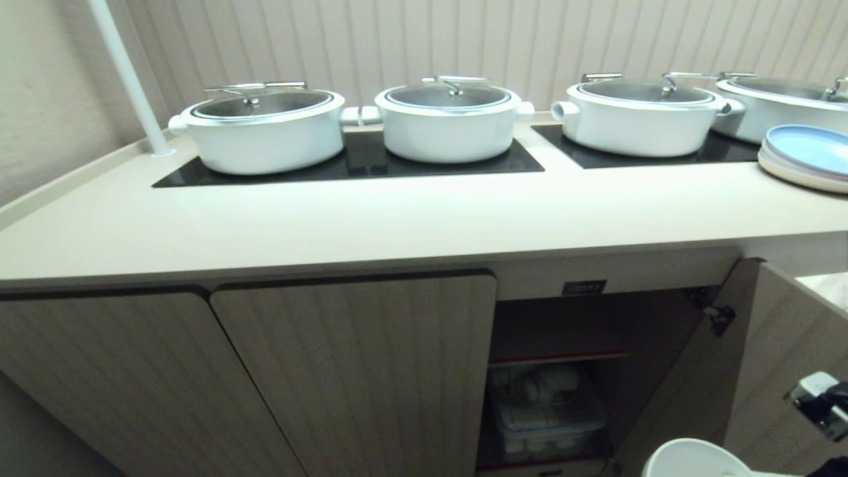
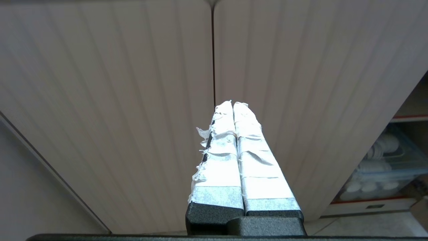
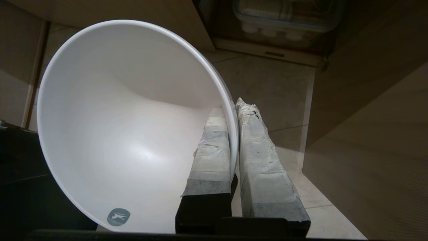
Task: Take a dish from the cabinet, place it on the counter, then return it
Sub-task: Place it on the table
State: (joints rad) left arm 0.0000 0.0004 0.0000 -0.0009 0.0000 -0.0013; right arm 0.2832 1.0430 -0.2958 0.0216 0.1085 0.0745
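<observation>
The dish [image 3: 127, 127], a deep white bowl, hangs low in front of the open cabinet [image 1: 649, 331]. My right gripper [image 3: 234, 107] is shut on its rim, with one finger inside the bowl and the other outside. In the head view only the dish's rim [image 1: 692, 460] shows, at the bottom right below the cabinet's swung-out door [image 1: 782, 358]. A small black label [image 1: 583, 287] sits above the opening. The cream counter [image 1: 397, 218] runs above it. My left gripper [image 2: 233, 104] is shut on nothing and faces the closed fluted doors.
Several white lidded pots [image 1: 265, 129] stand on black cooktop panels [image 1: 351, 165]. A stack of flat plates [image 1: 805, 156] lies at the counter's right end. A white pole [image 1: 129, 79] rises at the back left. A clear box of white crockery [image 1: 546, 411] sits under the red-edged shelf [image 1: 556, 358].
</observation>
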